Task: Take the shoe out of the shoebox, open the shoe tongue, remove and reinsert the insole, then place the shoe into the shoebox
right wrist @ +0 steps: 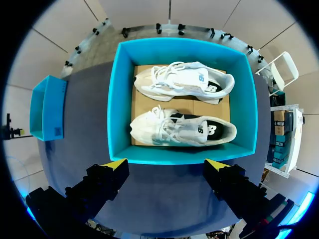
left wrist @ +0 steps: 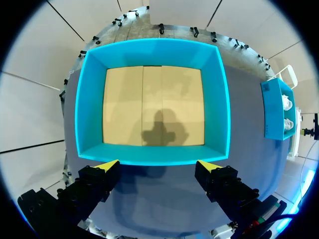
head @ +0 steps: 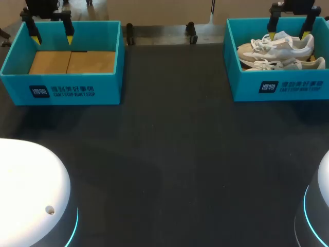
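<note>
R gripper (right wrist: 165, 164) spread wide, empty, over the right shoebox (right wrist: 119, 99); white shoes (right wrist: 179, 128) lie inside, side by side. L gripper (left wrist: 158, 164) likewise spread, above the empty left box (left wrist: 89, 99). Nothing begun, imo; every step's left.

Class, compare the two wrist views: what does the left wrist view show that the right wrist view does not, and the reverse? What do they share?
Only the left wrist view: the left shoebox with its cardboard floor, a shadow across it, and the open left gripper. Only the right wrist view: two white sneakers seen whole, side by side in the right shoebox, and the open right gripper. Both: the two teal shoeboxes on the dark table.
</note>
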Controlling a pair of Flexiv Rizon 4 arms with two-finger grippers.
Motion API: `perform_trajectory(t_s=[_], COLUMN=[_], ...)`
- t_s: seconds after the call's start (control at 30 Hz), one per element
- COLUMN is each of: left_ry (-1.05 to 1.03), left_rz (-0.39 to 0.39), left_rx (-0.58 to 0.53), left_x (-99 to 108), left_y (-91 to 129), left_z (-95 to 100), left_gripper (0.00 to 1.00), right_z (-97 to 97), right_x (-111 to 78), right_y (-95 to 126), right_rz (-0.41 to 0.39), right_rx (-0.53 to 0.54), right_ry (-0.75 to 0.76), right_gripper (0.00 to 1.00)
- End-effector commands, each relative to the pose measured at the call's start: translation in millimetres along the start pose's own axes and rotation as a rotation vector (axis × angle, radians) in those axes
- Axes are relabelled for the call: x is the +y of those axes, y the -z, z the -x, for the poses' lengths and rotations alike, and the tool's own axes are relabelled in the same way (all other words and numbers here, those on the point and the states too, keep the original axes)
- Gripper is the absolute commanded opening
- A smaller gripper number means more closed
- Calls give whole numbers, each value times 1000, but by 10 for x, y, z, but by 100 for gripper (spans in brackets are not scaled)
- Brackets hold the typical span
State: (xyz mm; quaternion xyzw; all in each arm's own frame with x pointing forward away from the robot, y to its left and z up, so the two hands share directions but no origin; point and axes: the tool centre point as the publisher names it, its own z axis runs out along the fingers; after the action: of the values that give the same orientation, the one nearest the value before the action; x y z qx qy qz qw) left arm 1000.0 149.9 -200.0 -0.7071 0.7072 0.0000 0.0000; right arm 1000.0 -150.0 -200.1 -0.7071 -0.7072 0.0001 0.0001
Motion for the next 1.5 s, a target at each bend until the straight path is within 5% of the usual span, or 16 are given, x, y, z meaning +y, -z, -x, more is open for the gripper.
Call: perform_trajectory(t_s=[0.03,0.53,1.03,1.5], left_ry=[0,0,0,0], left_rz=[0,0,0,0], left_rx=[0,0,0,0], left_x=[0,0,0,0], left_y=[0,0,0,0], left_z=[0,0,0,0], left_gripper=[100,100,100,100], right_z=[0,27,625,895], right_x=[0,-5,-40,19], right_y=[0,-5,-83,-424], right_rz=[0,1,18,-1], right_rx=[0,-6,-22,-64], right_ry=[0,1,-31,-86], right_gripper=[100,100,100,100])
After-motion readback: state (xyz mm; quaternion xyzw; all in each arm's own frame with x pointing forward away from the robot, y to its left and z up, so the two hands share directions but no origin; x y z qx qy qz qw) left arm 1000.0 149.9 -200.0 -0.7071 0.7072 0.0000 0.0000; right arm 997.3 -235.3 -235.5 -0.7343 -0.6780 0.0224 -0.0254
